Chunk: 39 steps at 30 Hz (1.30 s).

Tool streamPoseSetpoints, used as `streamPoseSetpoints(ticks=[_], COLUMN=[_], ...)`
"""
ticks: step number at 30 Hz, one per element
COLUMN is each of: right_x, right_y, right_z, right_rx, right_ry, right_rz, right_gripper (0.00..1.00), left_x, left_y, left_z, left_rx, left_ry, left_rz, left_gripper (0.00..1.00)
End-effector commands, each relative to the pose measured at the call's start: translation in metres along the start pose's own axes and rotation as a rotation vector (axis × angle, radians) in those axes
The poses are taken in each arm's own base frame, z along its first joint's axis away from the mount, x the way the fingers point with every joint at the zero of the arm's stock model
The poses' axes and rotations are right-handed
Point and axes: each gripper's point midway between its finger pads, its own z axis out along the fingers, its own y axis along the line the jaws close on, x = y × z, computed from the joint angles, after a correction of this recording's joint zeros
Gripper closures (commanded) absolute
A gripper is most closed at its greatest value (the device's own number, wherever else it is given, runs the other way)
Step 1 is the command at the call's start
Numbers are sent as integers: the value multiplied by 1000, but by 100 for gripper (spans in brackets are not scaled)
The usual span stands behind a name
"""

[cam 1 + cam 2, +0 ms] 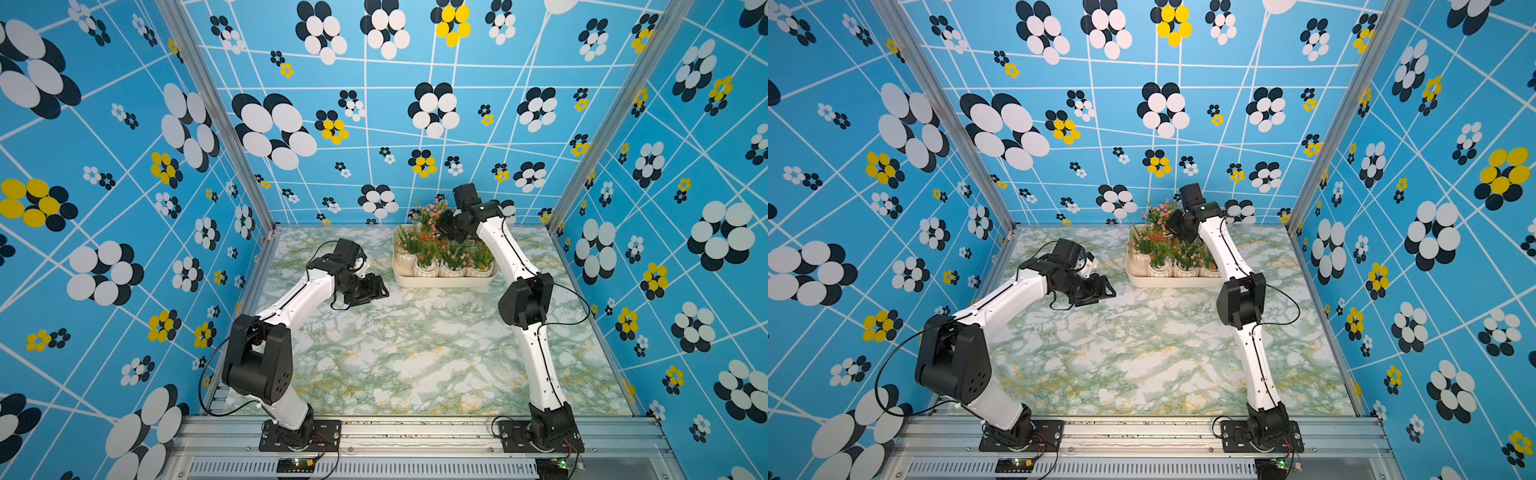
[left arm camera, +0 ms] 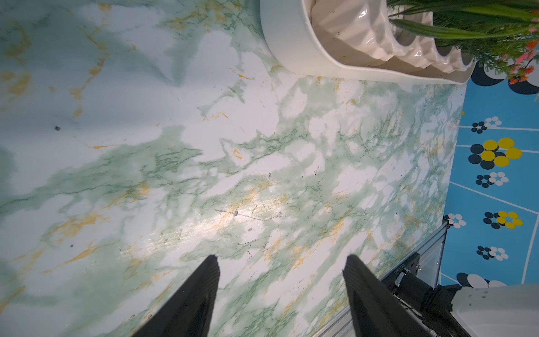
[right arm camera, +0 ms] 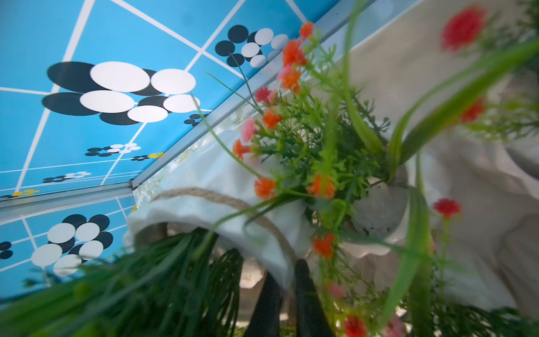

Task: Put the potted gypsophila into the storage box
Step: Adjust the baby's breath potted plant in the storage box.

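A counter (image 1: pixel 415 353) patterned as white marble with green veins and ochre streaks is enclosed on three sides by blue walls (image 1: pixel 124 166), which are printed with white lines and clusters of black, white and yellow dots. Aluminium posts (image 1: pixel 216 112) are set at the far corners, and both arms are bolted to a metal rail (image 1: pixel 415 432) along the near edge. Fine dark specks and scuffs are seen on the counter in the left wrist view.

The storage box (image 1: pixel 444 283) is placed toward the far edge, right of centre. The potted gypsophila (image 1: pixel 440 253) is packed inside it, four pots lined along its near wall. The left hand (image 1: pixel 380 289) is held open and empty above bare counter, near the box. The right hand (image 3: pixel 287 271) is clamped on the rim of a rear pot (image 3: pixel 204 204); whether that pot is resting or raised cannot be told.
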Motion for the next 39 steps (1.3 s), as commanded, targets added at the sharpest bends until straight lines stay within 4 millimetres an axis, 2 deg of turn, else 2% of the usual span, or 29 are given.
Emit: streamPoseSetpoints(ticks=[1,7,18,28,33,39], right_x=[-1,-2,-13,-19,-19,-15], right_y=[12,9,-8,7,19,35], right_z=[11,8,-23,-58,-57,-44], right_rx=[-55,-28,62,26,-22,-85], right_ry=[-6,-20,-67,-103,-101,-85], right_rz=[9,1,-31,-61,-70,-76], right_gripper=[100,100,100,100,100,100], left_x=[-7,-8,-8,-8,-6,-5], left_y=[-1,-2,-3,-7,-7,-6], left_z=[0,1,0,-4,-6,-8], left_rx=[9,8,16,26,27,21], left_ry=[1,6,5,-3,-9,-14], left_rz=[8,10,11,11,11,10], left_gripper=[29,29,29,29,29,29])
